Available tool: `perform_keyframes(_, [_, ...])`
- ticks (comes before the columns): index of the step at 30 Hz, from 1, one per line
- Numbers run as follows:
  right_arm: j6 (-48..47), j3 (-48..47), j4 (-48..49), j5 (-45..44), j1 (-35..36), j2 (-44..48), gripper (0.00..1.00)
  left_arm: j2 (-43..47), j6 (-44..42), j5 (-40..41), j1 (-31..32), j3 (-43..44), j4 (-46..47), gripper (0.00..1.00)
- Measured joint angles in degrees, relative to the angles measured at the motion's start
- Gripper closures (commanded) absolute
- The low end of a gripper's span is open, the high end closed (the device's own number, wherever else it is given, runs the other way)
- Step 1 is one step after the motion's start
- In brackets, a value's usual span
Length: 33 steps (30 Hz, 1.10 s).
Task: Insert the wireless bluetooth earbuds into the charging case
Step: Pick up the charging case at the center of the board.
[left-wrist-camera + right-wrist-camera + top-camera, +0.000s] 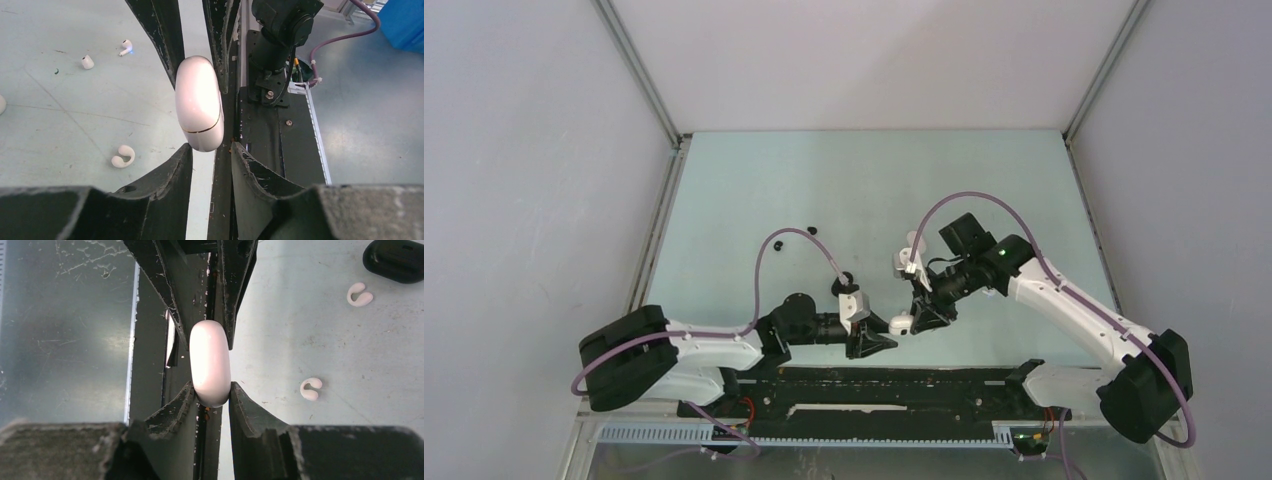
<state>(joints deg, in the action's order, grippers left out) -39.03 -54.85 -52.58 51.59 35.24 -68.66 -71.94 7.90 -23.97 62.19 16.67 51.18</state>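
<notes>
A white pill-shaped charging case (199,102) hangs closed in the air between my two grippers, near the table's front edge (901,325). My right gripper (211,387) is shut on one end of the case (210,362), both fingers pressing its sides. My left gripper (210,146) faces it from the other side. Its jaws stand open around the case's other end: one finger touches, and a gap shows at the other. White earbuds lie on the table: a hook-shaped one (123,156), a stemmed one (126,47) and a small one (87,62). One more hook-shaped bud shows in the right wrist view.
A black oval case (395,260) lies on the table beyond the hook-shaped buds. Two tiny black buds (812,230) sit further back on the left. The black base rail (874,385) runs just below the grippers. White walls close the table on three sides.
</notes>
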Motion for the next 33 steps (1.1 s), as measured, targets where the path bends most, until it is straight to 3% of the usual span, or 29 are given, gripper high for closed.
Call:
perform_keyframes(24, [1.09,0.07,0.94,-2.97,1.03,1.22,0.93,-3.52,4.15,-0.24,0.00,2.75,1.05,0.63])
perform_keyframes(33, [1.11,0.39,1.46,-3.17,1.03,1.38,0.91,-3.52,6.19,-0.42,0.00,2.75,1.42,0.57])
